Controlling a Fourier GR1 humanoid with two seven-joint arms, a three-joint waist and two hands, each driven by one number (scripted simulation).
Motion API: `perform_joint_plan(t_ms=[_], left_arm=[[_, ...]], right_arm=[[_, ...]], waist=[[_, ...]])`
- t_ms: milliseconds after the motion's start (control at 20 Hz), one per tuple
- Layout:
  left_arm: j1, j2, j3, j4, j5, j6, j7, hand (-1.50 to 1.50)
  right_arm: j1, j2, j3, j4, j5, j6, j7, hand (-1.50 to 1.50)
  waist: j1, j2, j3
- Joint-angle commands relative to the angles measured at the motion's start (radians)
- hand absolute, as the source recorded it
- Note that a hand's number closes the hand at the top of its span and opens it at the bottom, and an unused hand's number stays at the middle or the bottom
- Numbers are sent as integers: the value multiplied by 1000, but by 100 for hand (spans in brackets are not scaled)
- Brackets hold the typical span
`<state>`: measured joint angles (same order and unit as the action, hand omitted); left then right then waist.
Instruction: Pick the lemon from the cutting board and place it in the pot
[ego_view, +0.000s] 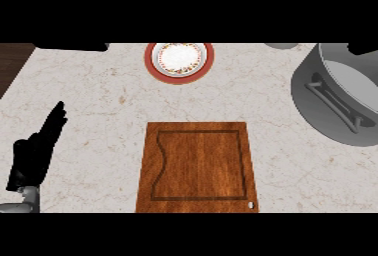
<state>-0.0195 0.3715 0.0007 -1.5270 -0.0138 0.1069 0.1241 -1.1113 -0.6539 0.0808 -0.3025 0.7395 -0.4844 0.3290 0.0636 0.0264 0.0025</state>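
Observation:
A brown wooden cutting board (198, 167) lies in the middle of the counter near the front edge, and nothing rests on it. No lemon shows anywhere in the head view. A grey pot (336, 95) with a handle stands at the right edge, partly cut off. My left hand (37, 150) rests at the lower left, fingers straight and pointing up, holding nothing. My right hand is out of the picture.
At the back centre sits a round plate (179, 59) with a red rim and a patterned white middle. The pale marble counter (96, 100) ends at a dark strip at the far left. Dark shapes edge the top of the view.

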Motion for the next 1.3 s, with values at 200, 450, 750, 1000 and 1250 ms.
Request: perform_joint_plan(t_ms=[200, 450, 750, 1000, 1250], left_arm=[[-58, -5, 0, 7, -8, -2, 26, 0], [-49, -9, 1, 40, -22, -3, -10, 0], [-31, -8, 6, 14, -7, -16, 7, 0], [-5, -13, 13, 9, -16, -1, -11, 0], [4, -23, 10, -29, -25, 10, 31, 0]], right_arm=[[6, -18, -145, 111, -124, -2, -149, -150], [9, 4, -210, 125, -184, 1, -244, -150], [17, 13, -297, 74, -261, -103, -386, -150], [25, 35, -464, -18, -431, -161, -543, -150], [40, 17, -532, 28, -508, -20, -605, -150]], waist=[[10, 14, 4], [15, 11, 2], [13, 6, 4], [-3, -3, 4], [-14, -9, 1]])
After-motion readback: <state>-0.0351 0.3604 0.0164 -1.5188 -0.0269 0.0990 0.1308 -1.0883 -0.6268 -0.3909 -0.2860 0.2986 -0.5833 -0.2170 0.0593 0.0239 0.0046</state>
